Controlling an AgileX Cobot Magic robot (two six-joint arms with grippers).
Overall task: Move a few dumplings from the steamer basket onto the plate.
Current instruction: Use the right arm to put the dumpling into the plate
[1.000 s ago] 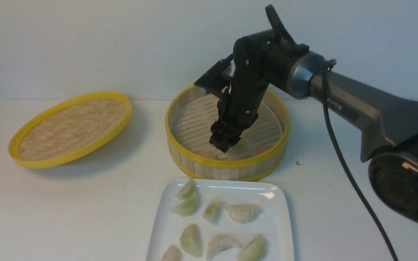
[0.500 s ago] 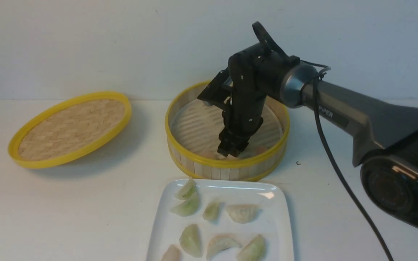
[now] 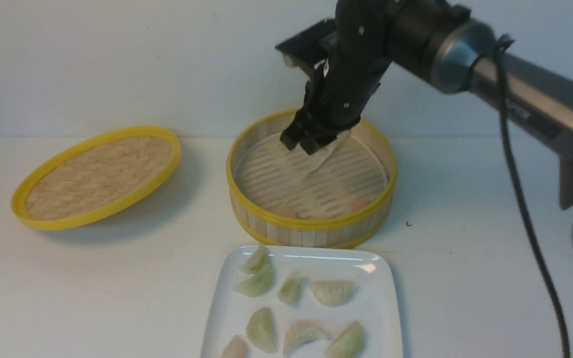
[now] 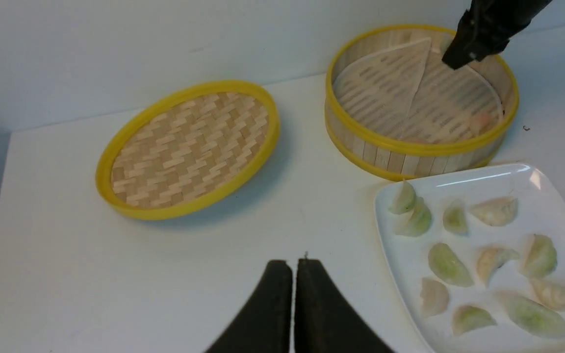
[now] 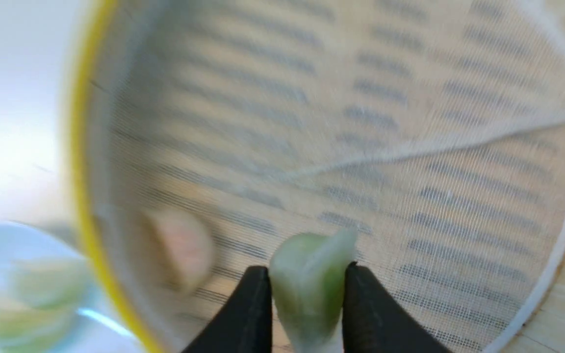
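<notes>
Dumpling (image 5: 307,289), pale green and pleated, pinched between the right fingers (image 5: 250,314) high over the six-o'clock side of the round yellow-rimmed bamboo steamer basket (image 3: 311,231), clear of its wall for carrying to the glossy white rounded-square plate (image 3: 383,308) at six o'clock; left fingers (image 4: 272,304) pressed together, empty.

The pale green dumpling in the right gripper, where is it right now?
Right wrist view: the pale green dumpling is pinched in the right gripper, in the air over the round yellow-rimmed bamboo steamer basket, beyond the glossy white square plate.
</notes>
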